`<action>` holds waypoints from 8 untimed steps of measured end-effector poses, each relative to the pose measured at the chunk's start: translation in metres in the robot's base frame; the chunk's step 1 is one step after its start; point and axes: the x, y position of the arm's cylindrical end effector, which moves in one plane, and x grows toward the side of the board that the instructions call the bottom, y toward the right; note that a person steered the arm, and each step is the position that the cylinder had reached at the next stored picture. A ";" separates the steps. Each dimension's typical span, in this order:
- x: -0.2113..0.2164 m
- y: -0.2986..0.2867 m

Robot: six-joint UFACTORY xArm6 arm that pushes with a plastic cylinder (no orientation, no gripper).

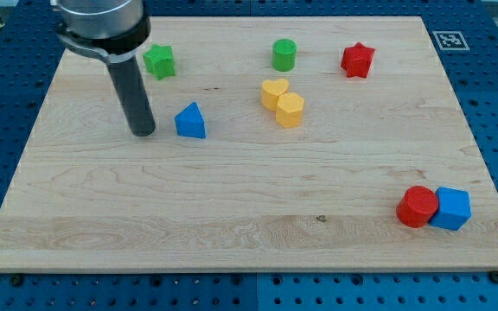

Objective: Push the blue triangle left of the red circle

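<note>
The blue triangle (191, 121) lies on the wooden board (232, 199) at the upper left of the middle. The red circle (418, 206) sits near the board's lower right corner, touching a blue cube (450, 208) on its right. My tip (143, 132) rests on the board just to the left of the blue triangle, with a small gap between them. The rod rises from the tip to the view's top left.
A green star (159, 61) lies at the upper left, right of the rod. A green cylinder (284, 54) and a red star (357, 60) lie along the top. A yellow heart (274, 92) and a yellow hexagon (290, 111) touch near the middle.
</note>
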 end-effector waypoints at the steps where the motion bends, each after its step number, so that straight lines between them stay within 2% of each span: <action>1: -0.004 0.028; 4: -0.024 0.116; 6: 0.026 0.150; 8: 0.034 0.176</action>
